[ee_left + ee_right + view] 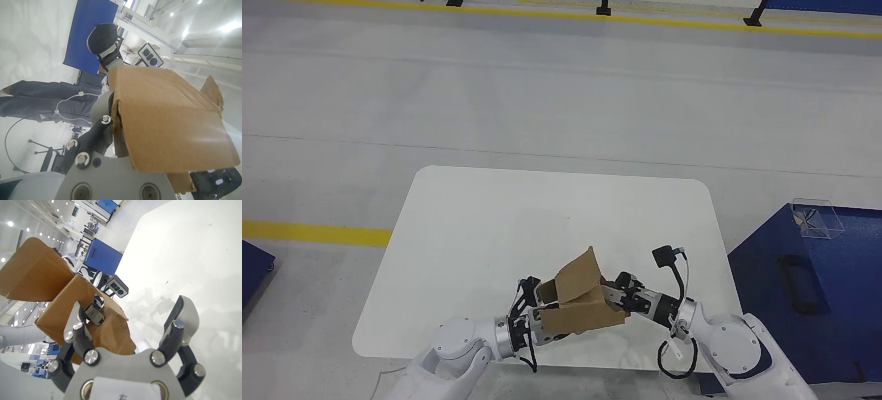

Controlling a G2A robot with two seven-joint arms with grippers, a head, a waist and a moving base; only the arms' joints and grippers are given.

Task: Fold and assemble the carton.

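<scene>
A brown carton (579, 293), partly folded with one flap standing up, is held well above the white table (542, 215) near its front edge. My left gripper (535, 320) is at the carton's left end. In the left wrist view the carton (166, 117) covers the gripper (116, 123), which is shut on a carton wall, with one finger (103, 125) showing outside. My right gripper (627, 297) is at the carton's right side. In the right wrist view it (128, 311) stands wide open, one finger (76, 315) against the carton (105, 328), the other over bare table.
A blue cabinet (812, 290) stands right of the table, with a small clear box (817, 215) on top. The table's far half lies bare behind the carton. The front edge (542, 362) is close under both arms.
</scene>
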